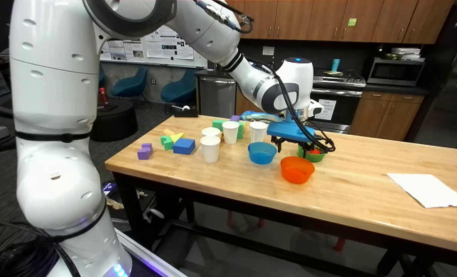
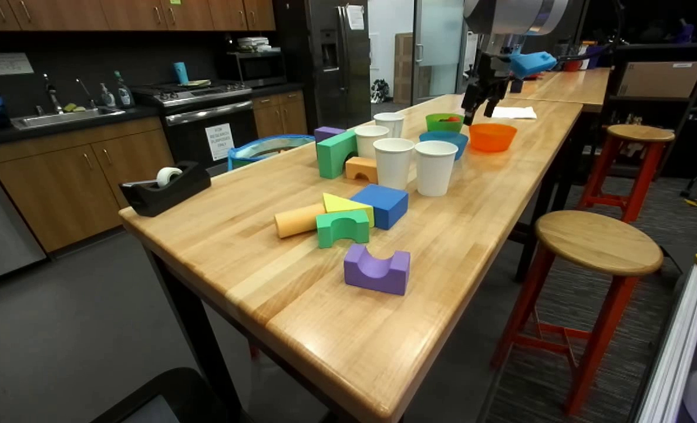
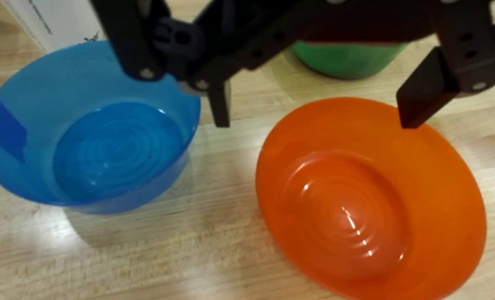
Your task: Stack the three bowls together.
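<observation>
Okay, orange bowl (image 1: 297, 170) as landmark, upright on the table (image 1: 367, 173). Blue bowl (image 3: 91, 129) just beside it, a strip of wood showing between; green bowl (image 2: 442, 126) near it too, holding something red (image 2: 454, 119), can't tell what. None stacked. Thin-walled plastic by the look: probably light, a bit springy, hard to break, slick under a loose pinch. Likely best hold: the rim, one finger inside the wall, one outside. From where I stand, I'd lift blue or orange first; whatever is in the green could tip out or spoil the nesting. Claw (image 3: 316, 121): fingers spread wide, nothing between them, hanging above the orange bowl's edge. Arm (image 1: 213, 36) arches up and over toward the orange bowl, forearm slanting down, claw pointing roughly downward.
</observation>
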Tool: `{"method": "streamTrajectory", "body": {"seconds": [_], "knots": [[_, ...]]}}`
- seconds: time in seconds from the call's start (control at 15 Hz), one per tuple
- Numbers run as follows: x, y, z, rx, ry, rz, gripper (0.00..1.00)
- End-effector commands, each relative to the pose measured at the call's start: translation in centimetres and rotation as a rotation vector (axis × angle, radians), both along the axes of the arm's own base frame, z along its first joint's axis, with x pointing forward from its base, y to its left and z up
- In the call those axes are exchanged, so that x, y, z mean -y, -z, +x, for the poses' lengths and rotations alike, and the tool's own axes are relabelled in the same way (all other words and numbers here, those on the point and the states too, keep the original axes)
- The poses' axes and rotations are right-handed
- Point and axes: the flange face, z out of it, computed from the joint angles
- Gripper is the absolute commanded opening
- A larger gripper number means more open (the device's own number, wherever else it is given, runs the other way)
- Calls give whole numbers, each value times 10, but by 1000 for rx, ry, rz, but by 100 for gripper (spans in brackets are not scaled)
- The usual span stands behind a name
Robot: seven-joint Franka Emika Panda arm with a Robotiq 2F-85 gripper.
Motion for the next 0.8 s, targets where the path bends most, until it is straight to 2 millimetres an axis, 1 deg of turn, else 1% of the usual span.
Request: {"method": "streamTrajectory", "body": {"seconds": [0.0, 0.33, 0.47, 0.73], "knots": [[3, 3, 4, -4, 14, 48, 100], [-2, 16, 8, -28, 7, 60, 100], [0, 20, 8, -34, 11, 65, 100], [7, 21, 4, -32, 23, 68, 100]]}}
